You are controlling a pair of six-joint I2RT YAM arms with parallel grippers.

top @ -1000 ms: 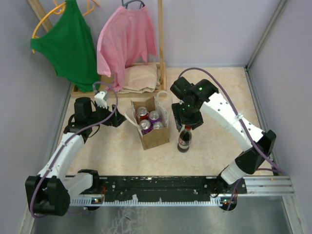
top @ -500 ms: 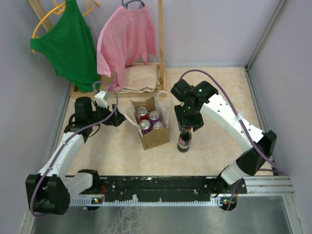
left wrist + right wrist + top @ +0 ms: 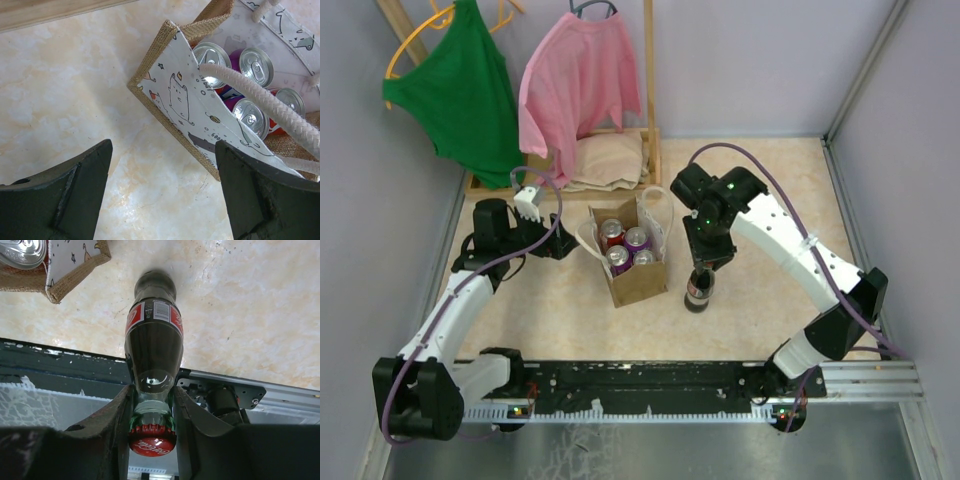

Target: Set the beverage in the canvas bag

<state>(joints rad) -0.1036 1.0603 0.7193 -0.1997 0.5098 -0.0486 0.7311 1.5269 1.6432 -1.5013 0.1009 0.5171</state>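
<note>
Right claw (image 3: 151,401) clamped on glossy dark bottle (image 3: 153,345) neck; left claw (image 3: 162,152) gaping, empty, beside burlap bag (image 3: 210,22).

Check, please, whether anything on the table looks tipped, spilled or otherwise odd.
Nothing stands out. The cola bottle stands upright beside the canvas bag, cap on, with the right gripper shut on its neck. The cans in the bag sit upright, and no liquid shows on the table.

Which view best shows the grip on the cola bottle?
Right wrist: both fingers grip the bottle under its red cap. Top external shows only its lower body beneath the arm; left wrist shows nothing.
</note>
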